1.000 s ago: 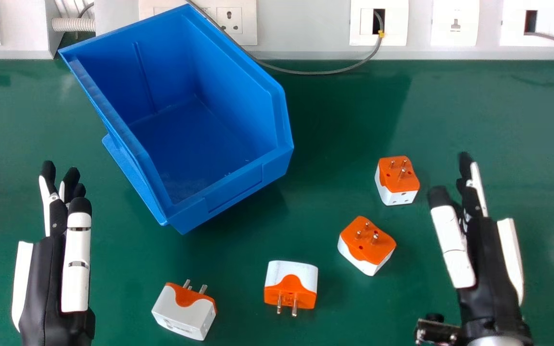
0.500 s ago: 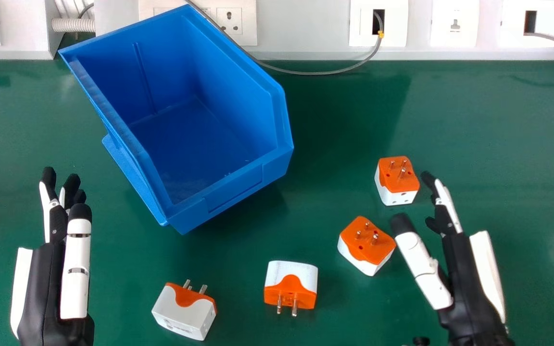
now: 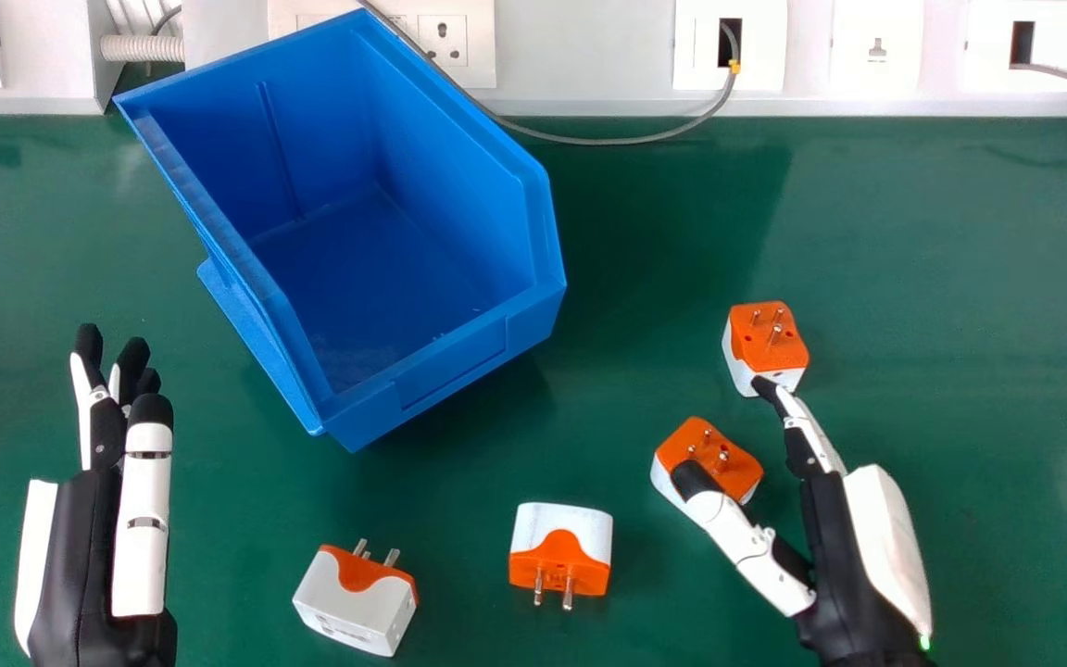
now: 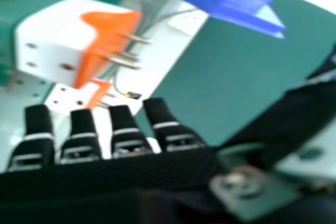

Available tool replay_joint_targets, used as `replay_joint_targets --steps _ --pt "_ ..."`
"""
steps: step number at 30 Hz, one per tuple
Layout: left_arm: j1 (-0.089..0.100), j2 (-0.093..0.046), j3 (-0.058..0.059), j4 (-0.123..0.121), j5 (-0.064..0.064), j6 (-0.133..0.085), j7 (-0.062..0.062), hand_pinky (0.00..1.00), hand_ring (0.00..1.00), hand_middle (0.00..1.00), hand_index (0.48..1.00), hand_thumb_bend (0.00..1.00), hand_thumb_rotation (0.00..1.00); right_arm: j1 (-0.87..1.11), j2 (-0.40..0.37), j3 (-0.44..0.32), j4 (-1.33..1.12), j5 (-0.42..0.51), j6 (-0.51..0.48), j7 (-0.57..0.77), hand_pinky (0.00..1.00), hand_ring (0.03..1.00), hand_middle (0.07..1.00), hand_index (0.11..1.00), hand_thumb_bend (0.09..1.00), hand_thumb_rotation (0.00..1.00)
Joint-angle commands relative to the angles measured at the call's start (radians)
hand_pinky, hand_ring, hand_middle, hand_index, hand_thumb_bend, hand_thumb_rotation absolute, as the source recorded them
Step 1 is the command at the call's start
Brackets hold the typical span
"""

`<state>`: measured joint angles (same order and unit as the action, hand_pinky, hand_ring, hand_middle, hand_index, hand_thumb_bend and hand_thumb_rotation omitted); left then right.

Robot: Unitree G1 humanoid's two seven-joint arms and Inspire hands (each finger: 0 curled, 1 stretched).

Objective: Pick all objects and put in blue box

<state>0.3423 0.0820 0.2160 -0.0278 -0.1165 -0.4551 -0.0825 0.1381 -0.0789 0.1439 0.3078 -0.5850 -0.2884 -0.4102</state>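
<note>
Four white and orange plug adapters lie on the green table: a back one (image 3: 765, 338), a middle one (image 3: 696, 445), a front one (image 3: 559, 556) and a left one (image 3: 355, 602). My right hand (image 3: 830, 519) is open, its thumb over the middle adapter and a fingertip overlapping the back one's near edge; contact is unclear. In the right hand view, a large adapter (image 4: 58, 35) appears beyond the right hand's fingers (image 4: 123, 129). The blue box (image 3: 524, 320) stands at the back left, its inside bare. My left hand (image 3: 107, 528) is open and holds nothing.
A white panel with sockets (image 3: 589, 46) runs along the table's back edge. A grey cable (image 3: 608, 141) loops down from it behind the box. Green table (image 3: 987, 278) extends to the right of the back adapter.
My right hand has moved left and down, turning so its fingers reach over the two right-hand adapters. The left hand has stayed in place. Box and adapters have stayed put.
</note>
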Motion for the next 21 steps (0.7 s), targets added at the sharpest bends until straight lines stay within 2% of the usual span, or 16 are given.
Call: replay_joint_targets --steps 1,2,3,6,10,12,13,15,16,17,21 --pt "0.006 0.003 0.003 -0.032 0.010 -0.006 0.004 1.00 1.00 1.00 1.000 0.20 0.99 -0.032 -0.008 0.015 0.027 -0.028 0.013 -0.048 0.82 0.911 0.922 0.891 0.534 0.82" --pt "0.006 0.004 0.004 -0.032 0.007 -0.007 0.003 1.00 1.00 1.00 1.000 0.20 0.99 -0.042 -0.010 0.021 0.044 -0.039 0.023 -0.063 0.82 0.910 0.921 0.891 0.535 0.81" --pt "0.005 0.003 0.004 -0.030 -0.001 -0.011 -0.001 1.00 1.00 1.00 1.000 0.20 0.99 -0.050 -0.010 0.027 0.059 -0.045 0.030 -0.074 0.82 0.909 0.920 0.891 0.535 0.80" --pt "0.000 0.009 0.010 -0.019 0.013 -0.025 0.003 1.00 1.00 1.00 1.000 0.20 0.99 -0.076 -0.018 0.046 0.102 -0.074 0.066 -0.104 0.83 0.918 0.925 0.900 0.534 0.79" --pt "-0.004 0.015 0.012 -0.018 0.014 -0.022 0.002 1.00 1.00 1.00 1.000 0.20 0.95 -0.104 -0.023 0.062 0.143 -0.083 0.105 -0.121 0.86 0.939 0.941 0.915 0.537 0.80" --pt "-0.003 0.014 0.012 -0.025 0.019 -0.015 0.007 1.00 1.00 1.00 1.000 0.22 0.95 -0.122 -0.028 0.074 0.167 -0.100 0.128 -0.141 0.86 0.939 0.940 0.913 0.540 0.79" --pt "-0.002 0.013 0.011 -0.030 0.014 -0.011 0.006 1.00 1.00 1.00 1.000 0.22 0.94 -0.129 -0.030 0.079 0.177 -0.105 0.138 -0.149 0.85 0.934 0.936 0.910 0.542 0.79" --pt "-0.004 0.013 0.011 -0.027 0.008 -0.017 0.002 1.00 1.00 1.00 1.000 0.21 0.94 -0.139 -0.033 0.087 0.190 -0.107 0.156 -0.157 0.85 0.935 0.937 0.911 0.547 0.78" --pt "-0.004 0.013 0.011 -0.025 0.010 -0.020 0.002 1.00 1.00 1.00 1.000 0.21 0.94 -0.144 -0.034 0.091 0.195 -0.104 0.164 -0.161 0.86 0.935 0.937 0.911 0.548 0.78" --pt "-0.004 0.014 0.012 -0.025 0.019 -0.021 0.008 1.00 1.00 1.00 1.000 0.21 0.94 -0.150 -0.035 0.095 0.203 -0.105 0.177 -0.162 0.86 0.935 0.937 0.910 0.550 0.77" --pt "0.001 0.012 0.010 -0.039 0.009 -0.009 0.005 1.00 1.00 1.00 1.000 0.20 0.93 -0.170 -0.041 0.113 0.232 -0.119 0.211 -0.186 0.83 0.923 0.928 0.898 0.548 0.74"
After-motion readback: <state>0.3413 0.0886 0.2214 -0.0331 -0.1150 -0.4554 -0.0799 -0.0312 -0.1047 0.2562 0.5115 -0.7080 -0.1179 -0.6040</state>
